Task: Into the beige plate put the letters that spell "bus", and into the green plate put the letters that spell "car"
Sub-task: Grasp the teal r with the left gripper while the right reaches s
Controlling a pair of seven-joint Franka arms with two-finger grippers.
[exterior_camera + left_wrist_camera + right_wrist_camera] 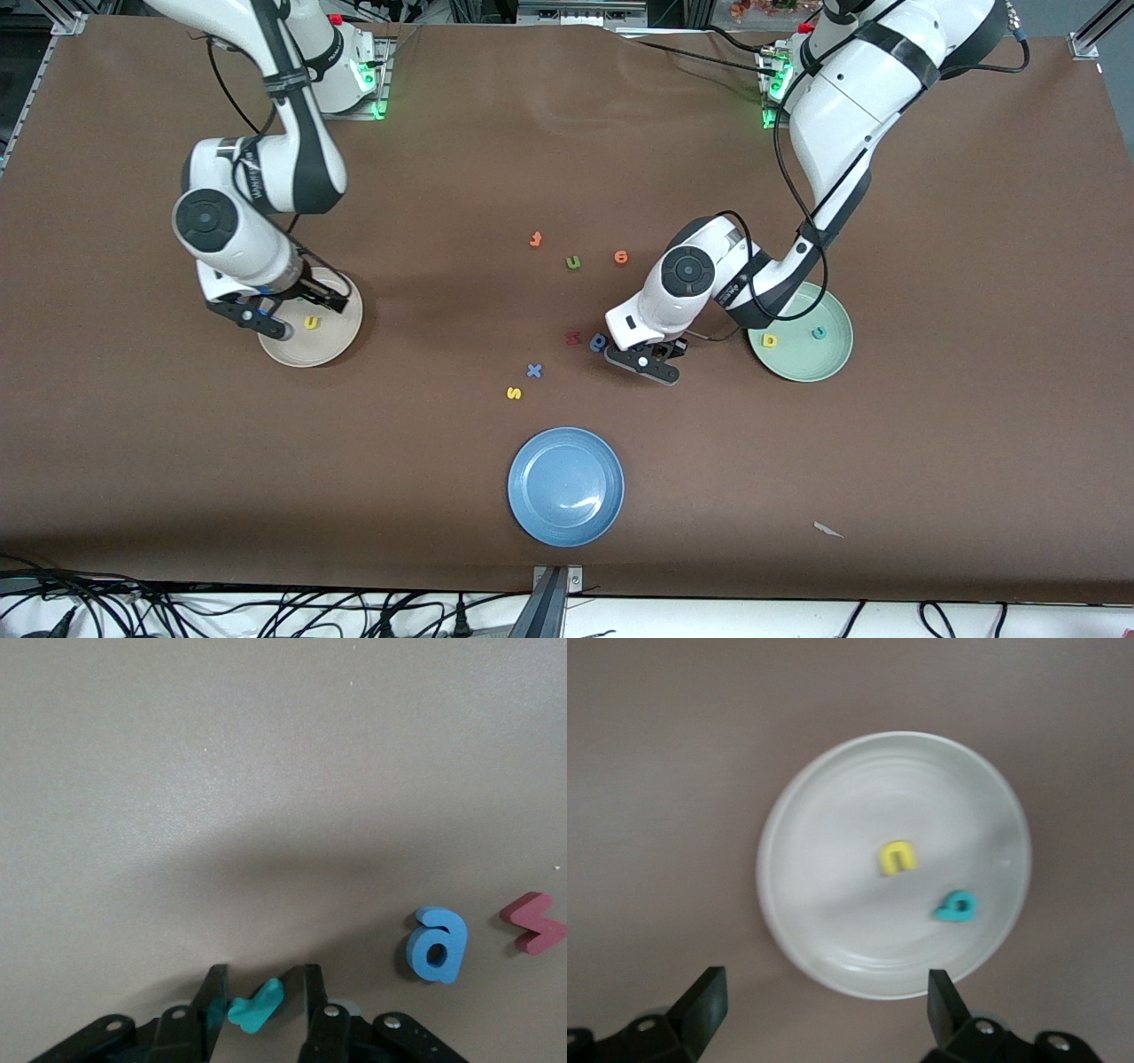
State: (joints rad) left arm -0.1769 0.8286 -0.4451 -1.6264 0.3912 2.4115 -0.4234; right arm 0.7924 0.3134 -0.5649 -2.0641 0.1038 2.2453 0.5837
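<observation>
Fingers on the teal "r", fingers wide over the beige plate

Left gripper [259, 1010] sits low at the worktop [443, 159], beside the green plate [828, 361] toward the right arm's end. Its fingers [213, 997] are narrowed around the thin teal "r" [257, 1005], which lies tilted between them; one finger looks to touch it, but a firm clamp cannot be told. In the front view the "r" is hidden under the gripper. Just beside the gripper lie a blue round letter [437, 944] and a dark red letter [534, 922].

Right gripper [824, 1005] hangs over the beige plate [824, 930] with its fingers [707, 1001] spread wide and nothing between them. In that plate lie the yellow "u" [897, 858] and the teal "b" [956, 905], near each other and apart. In the front view only the "u" shows; the "b" is covered by the arm, which also hides part of the plate.

The green plate holds the yellow "a" [770, 339] and the teal "c" [819, 332], well apart; the left arm cuts off its rim on the side away from the front camera.

The yellow "s" [514, 393] lies on the worktop between the green plate and the beige plate, nearer the front camera than both, just beside a blue "x" [534, 370]. An orange "t" [535, 238], an olive "u" [573, 262] and an orange "e" [621, 257] lie farther from the camera than the green plate. A blue plate [565, 486] sits nearest the camera.
</observation>
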